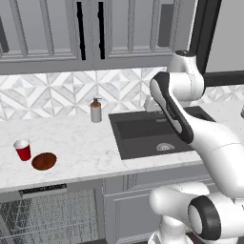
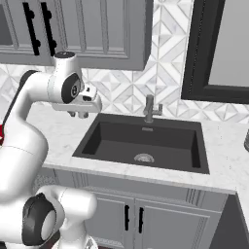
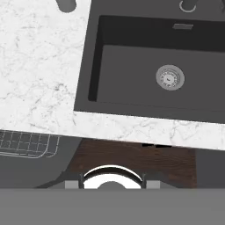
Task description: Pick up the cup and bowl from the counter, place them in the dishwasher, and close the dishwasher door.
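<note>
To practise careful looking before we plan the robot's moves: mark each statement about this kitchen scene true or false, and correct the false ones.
1. The cup stands upright on the counter. True.
2. The bowl lies in the sink. False: it sits on the counter, right beside the cup.
3. The dishwasher is open, its wire rack showing. True.
4. The gripper holds the cup. False: it holds nothing and hangs near the sink's left edge.
5. A soap bottle stands left of the sink. True.
</note>
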